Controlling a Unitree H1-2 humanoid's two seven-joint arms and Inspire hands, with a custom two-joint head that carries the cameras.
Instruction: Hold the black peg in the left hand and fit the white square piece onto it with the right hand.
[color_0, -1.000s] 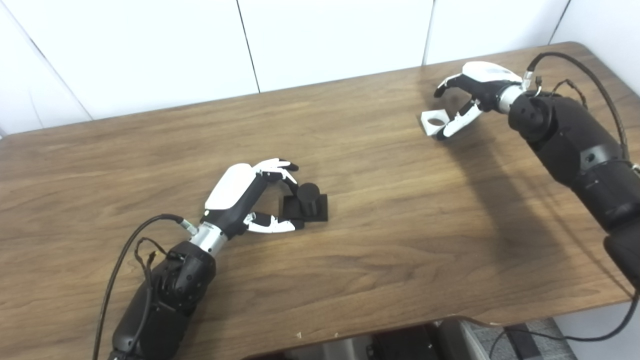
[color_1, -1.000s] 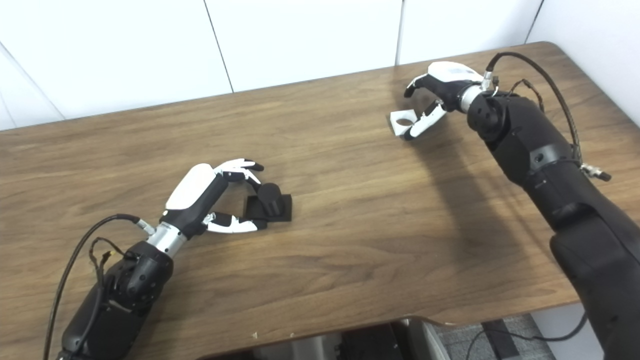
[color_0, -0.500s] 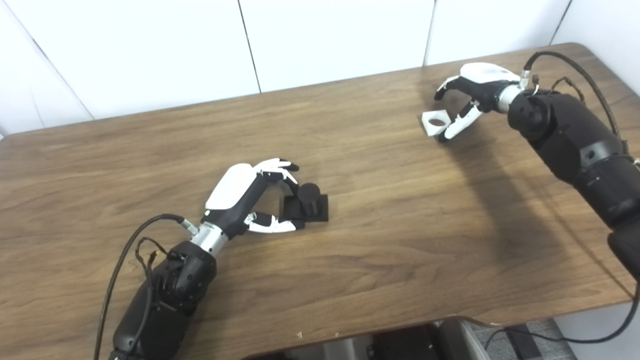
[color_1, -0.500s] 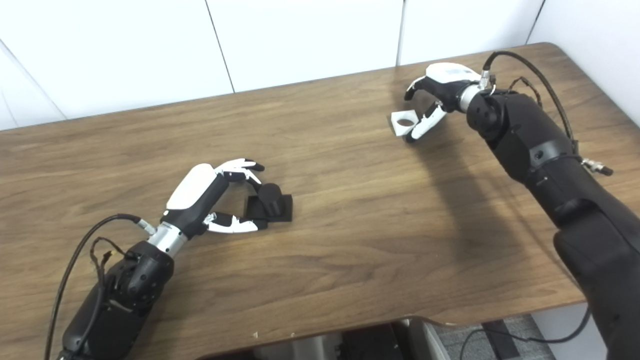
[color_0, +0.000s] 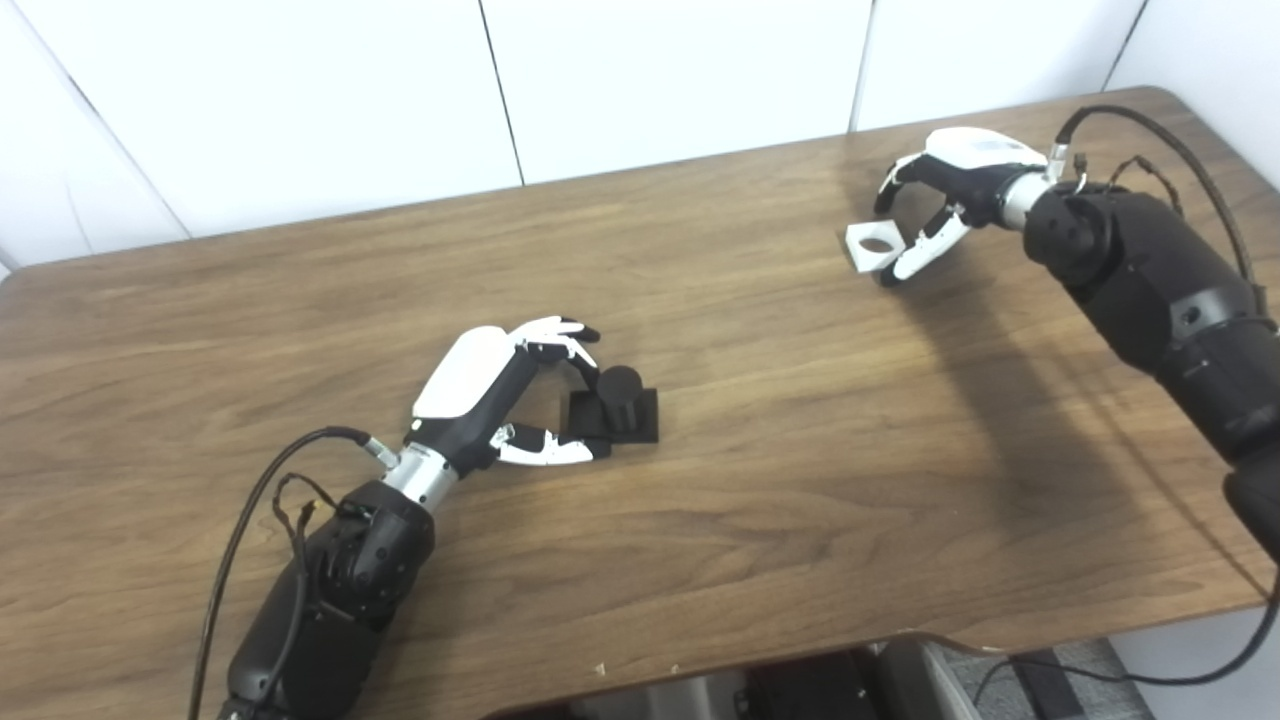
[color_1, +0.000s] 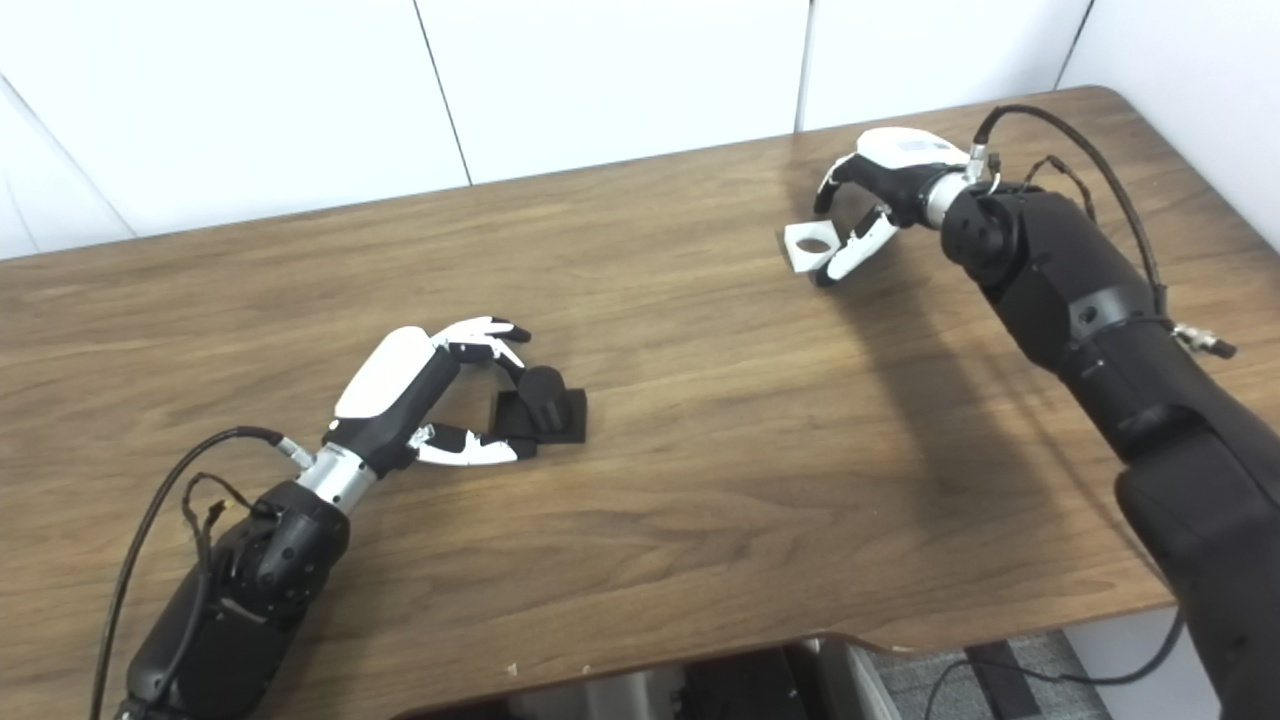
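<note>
Our right robot hand (color_0: 935, 195) reaches around the white square piece (color_0: 872, 246) near the surface's (color_0: 760, 480) far right corner. Our left robot hand (color_0: 505, 395) cups the black peg (color_0: 618, 400) mid-surface, grip uncertain. Next we carry the piece over, hole above peg.

A brown wooden table (color_0: 760, 480) with visible grain fills the scene. A black peg (color_0: 618, 404) on a square base stands on it left of the middle. A white square piece (color_0: 871, 244) lies far right.
</note>
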